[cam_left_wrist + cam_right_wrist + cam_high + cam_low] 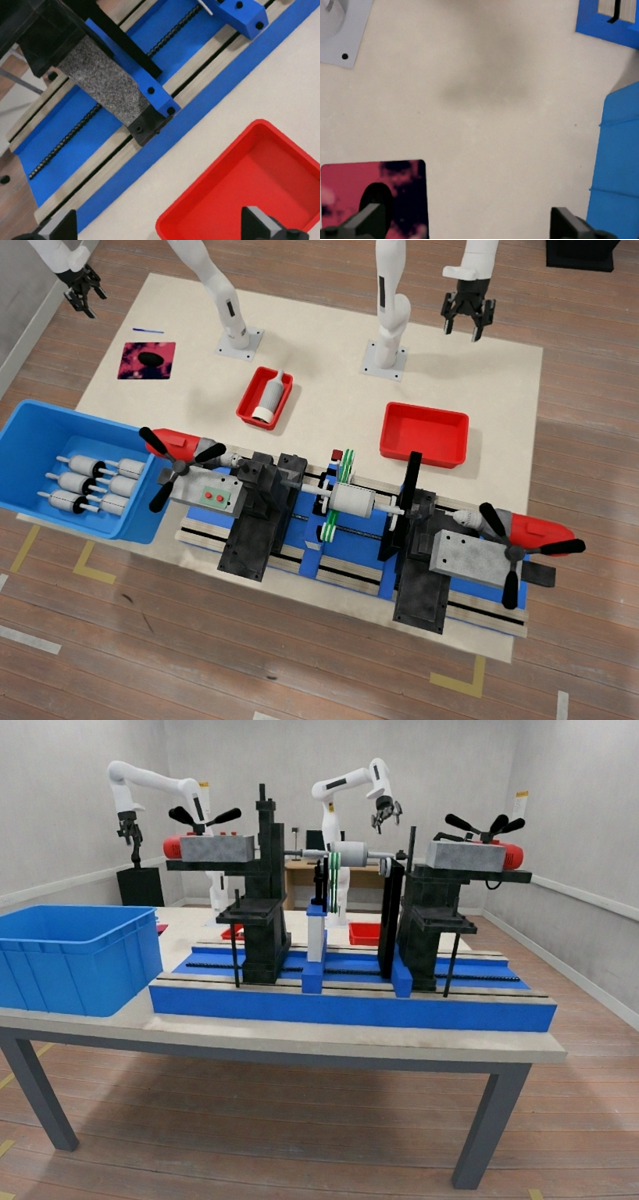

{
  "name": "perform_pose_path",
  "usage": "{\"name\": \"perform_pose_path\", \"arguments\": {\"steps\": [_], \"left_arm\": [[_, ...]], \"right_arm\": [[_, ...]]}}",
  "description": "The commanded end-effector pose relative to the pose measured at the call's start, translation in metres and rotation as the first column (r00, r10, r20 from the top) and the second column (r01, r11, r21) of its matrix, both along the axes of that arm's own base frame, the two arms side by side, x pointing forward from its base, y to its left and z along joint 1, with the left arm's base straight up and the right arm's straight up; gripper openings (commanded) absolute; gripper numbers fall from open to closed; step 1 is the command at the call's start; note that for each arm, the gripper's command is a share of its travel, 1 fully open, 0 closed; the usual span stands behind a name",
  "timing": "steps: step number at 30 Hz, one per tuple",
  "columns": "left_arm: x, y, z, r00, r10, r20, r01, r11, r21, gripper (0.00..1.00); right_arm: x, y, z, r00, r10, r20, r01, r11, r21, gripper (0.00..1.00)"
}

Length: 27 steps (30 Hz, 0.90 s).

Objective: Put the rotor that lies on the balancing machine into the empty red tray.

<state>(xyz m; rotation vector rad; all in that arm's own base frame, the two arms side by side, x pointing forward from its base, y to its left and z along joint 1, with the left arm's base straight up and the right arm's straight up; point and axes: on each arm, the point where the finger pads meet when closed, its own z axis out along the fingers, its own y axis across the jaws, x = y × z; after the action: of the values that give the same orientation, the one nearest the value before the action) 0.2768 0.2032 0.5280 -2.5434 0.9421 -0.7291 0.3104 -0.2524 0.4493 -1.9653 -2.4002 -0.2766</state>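
Observation:
The light grey rotor point(353, 499) point(348, 853) lies level on the balancing machine point(248, 445) point(351, 1013) point(188, 121), its shaft on the two supports, a green belt around or beside it. The empty red tray point(426, 433) point(363, 933) point(235, 192) stands on the table behind the machine. My left gripper point(462, 332) point(387, 825) point(159, 227) is open and empty, high above the table, behind the tray in the top view. My right gripper point(98, 305) point(129, 837) point(468, 224) is open and empty, high at the far left, away from the rotor.
A smaller red tray point(249, 395) holds a grey bottle-like tool point(272, 394). A blue bin point(30, 433) point(77, 978) point(617, 156) holds several rotors. A tall black plate point(411, 478) and dark columns stand near the rotor. A patterned mat point(129, 369) point(343, 176) carries a black mouse point(151, 359).

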Motion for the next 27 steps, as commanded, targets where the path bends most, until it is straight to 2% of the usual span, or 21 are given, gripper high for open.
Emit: {"name": "perform_pose_path", "arguments": {"steps": [1, 13, 23, 25, 27], "left_arm": [[0.006, -0.006, 0.004, 1.000, -0.026, 0.015, 0.025, 0.999, 0.023, 1.000], [0.016, -0.017, 0.010, 0.997, -0.066, 0.036, 0.064, 0.996, 0.057, 1.000], [0.047, -0.050, 0.028, 0.976, -0.199, 0.093, 0.181, 0.969, 0.170, 1.000], [0.047, -0.050, 0.028, 0.976, -0.199, 0.093, 0.181, 0.969, 0.170, 1.000], [0.054, -0.058, 0.033, 0.967, -0.231, 0.104, 0.208, 0.958, 0.198, 1.000]], "right_arm": [[0.000, 0.000, 0.001, 1.000, 0.000, 0.002, 0.000, 1.000, -0.001, 1.000], [0.000, 0.000, 0.001, 1.000, 0.000, 0.002, 0.000, 1.000, -0.001, 1.000], [0.000, 0.000, 0.001, 1.000, 0.000, 0.002, 0.000, 1.000, -0.001, 1.000], [0.000, 0.000, 0.001, 1.000, 0.000, 0.002, 0.000, 1.000, -0.001, 1.000], [0.000, 0.000, 0.001, 1.000, 0.000, 0.002, 0.000, 1.000, -0.001, 1.000]]}}
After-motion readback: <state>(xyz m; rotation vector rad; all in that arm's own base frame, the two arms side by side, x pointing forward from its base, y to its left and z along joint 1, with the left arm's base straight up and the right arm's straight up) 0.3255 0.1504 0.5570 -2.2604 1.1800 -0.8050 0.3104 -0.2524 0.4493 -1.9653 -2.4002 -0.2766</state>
